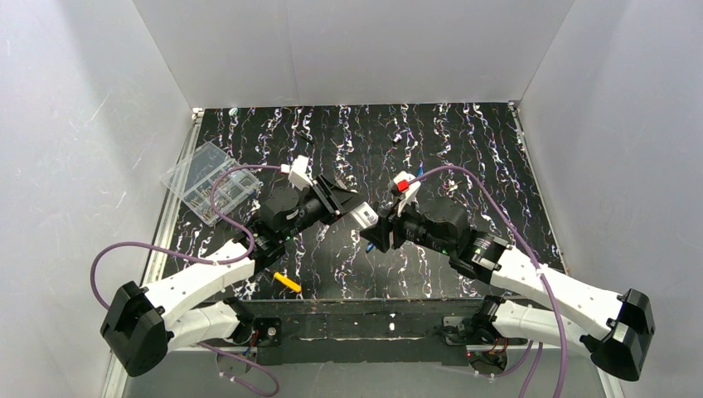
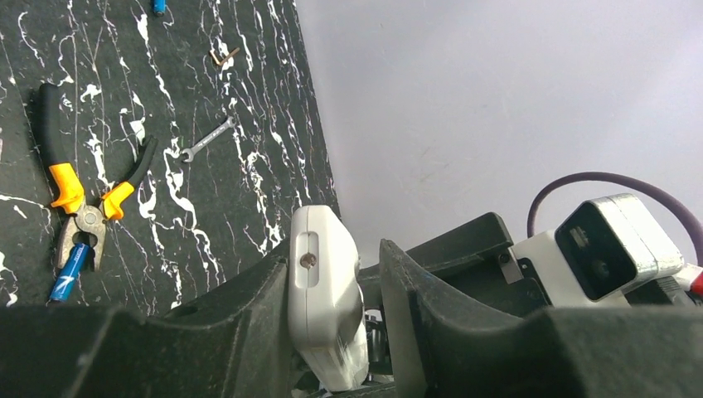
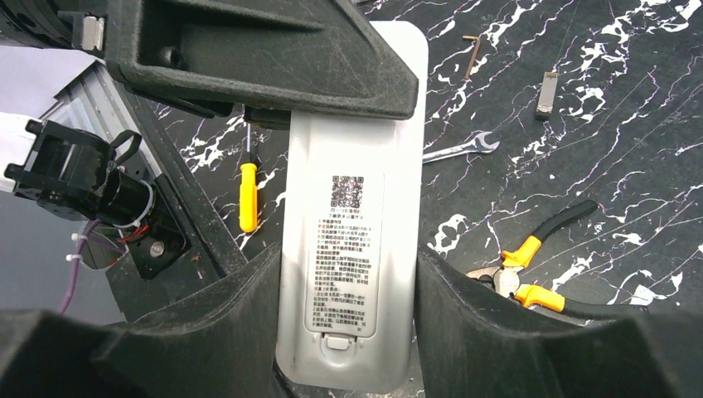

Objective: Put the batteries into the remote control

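The white remote control (image 1: 363,217) hangs in mid-air between both grippers. In the right wrist view its back (image 3: 352,166) faces the camera, with the label and the closed battery cover. My right gripper (image 3: 346,257) is shut on its long sides, also shown in the top view (image 1: 383,235). My left gripper (image 2: 336,249) straddles the far end of the remote (image 2: 319,290), which rests on one finger with a gap to the other. One blue battery (image 2: 68,269) lies by the pliers' jaws; another (image 2: 157,7) lies farther off.
Pliers (image 2: 83,199) with yellow and black handles, a small wrench (image 2: 207,138) and a brass hex key (image 2: 222,56) lie on the black marbled table. A yellow screwdriver (image 1: 288,282) lies near the front edge. A clear compartment box (image 1: 210,181) stands at the left.
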Controlling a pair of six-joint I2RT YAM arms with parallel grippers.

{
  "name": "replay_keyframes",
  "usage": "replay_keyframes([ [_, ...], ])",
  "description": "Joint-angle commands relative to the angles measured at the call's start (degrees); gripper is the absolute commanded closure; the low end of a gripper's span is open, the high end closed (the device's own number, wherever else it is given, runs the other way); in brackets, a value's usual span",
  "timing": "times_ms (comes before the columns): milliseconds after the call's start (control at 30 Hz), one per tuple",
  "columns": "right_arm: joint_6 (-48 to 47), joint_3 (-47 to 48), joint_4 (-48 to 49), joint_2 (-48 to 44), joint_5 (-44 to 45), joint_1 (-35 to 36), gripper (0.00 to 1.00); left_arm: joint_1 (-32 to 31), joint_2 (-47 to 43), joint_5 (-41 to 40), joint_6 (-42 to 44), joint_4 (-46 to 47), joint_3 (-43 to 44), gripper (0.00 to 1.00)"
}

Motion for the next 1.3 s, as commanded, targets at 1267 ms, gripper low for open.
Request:
replay_keyframes([
  [1267, -2.63, -0.45, -0.05, -4.38, 3.32, -0.53, 0.96, 0.28, 3.93, 8.29, -0.08, 6.44, 1.17, 0.68],
])
